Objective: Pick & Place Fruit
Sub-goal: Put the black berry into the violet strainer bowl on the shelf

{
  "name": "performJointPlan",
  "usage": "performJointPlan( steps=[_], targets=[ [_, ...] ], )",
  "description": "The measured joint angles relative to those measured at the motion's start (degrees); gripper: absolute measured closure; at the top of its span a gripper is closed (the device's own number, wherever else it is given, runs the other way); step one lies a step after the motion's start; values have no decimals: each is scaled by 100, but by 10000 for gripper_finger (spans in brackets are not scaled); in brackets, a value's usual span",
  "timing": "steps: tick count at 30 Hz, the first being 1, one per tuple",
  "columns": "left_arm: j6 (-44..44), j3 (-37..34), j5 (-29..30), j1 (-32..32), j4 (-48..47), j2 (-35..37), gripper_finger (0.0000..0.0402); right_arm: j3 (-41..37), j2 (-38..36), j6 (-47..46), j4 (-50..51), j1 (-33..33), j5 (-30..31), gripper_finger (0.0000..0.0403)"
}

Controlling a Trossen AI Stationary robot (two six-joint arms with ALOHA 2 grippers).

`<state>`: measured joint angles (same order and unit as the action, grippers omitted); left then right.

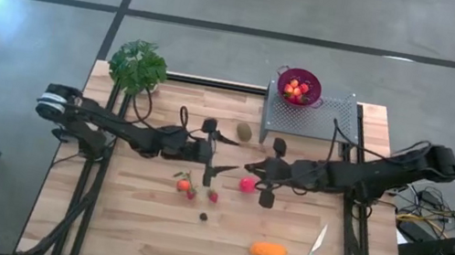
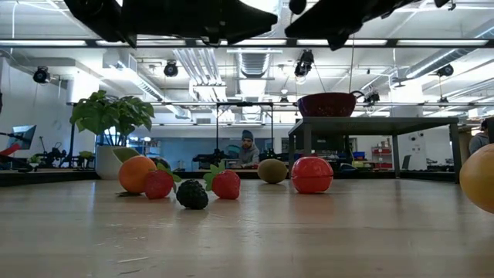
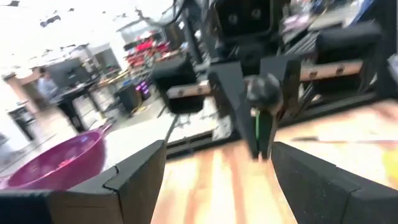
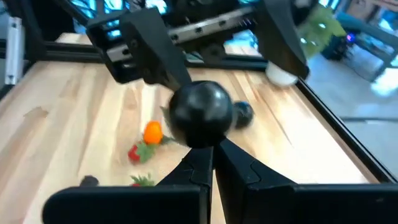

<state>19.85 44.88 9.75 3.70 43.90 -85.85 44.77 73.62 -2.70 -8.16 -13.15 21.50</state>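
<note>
My right gripper (image 1: 251,166) is shut on a dark round plum (image 4: 200,115) above the table's middle; the plum also shows in the left wrist view (image 3: 262,90). My left gripper (image 1: 226,163) faces it from the table's left, open, with a finger (image 4: 152,53) on either side just beyond the plum; I cannot tell whether it touches. On the table lie a pink-red ball (image 1: 248,184), a kiwi (image 1: 244,131), a small orange (image 1: 183,185), strawberries (image 1: 212,195), a dark berry (image 1: 203,216) and an oblong orange piece (image 1: 269,251). My right gripper has the plum at the free ends of its closed fingers (image 4: 198,169), meeting its near underside (image 4: 203,143). The plum hides which part is pinched. The fingers come almost level from the table's right side. The plum is lifted clear of the table.
A magenta bowl (image 1: 299,86) with fruit in it stands on a grey rack (image 1: 325,125) at the far right. A green plant (image 1: 138,64) stands at the far left corner. A pale knife (image 1: 310,254) lies near the front right.
</note>
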Motion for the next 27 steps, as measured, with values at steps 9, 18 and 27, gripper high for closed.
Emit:
performJointPlan(
  steps=[9, 18, 27],
  targets=[
    [110, -13, 875, -2, -896, 364, 106, 0, -131, -122, 473, 2, 482, 394],
    [108, -15, 1007, -2, -1056, 364, 106, 0, -321, -337, 1257, 28, 1315, 394],
    [101, -15, 985, -2, -1052, 364, 106, 0, -1182, -577, 2541, 1108, 1377, 394]
  ],
)
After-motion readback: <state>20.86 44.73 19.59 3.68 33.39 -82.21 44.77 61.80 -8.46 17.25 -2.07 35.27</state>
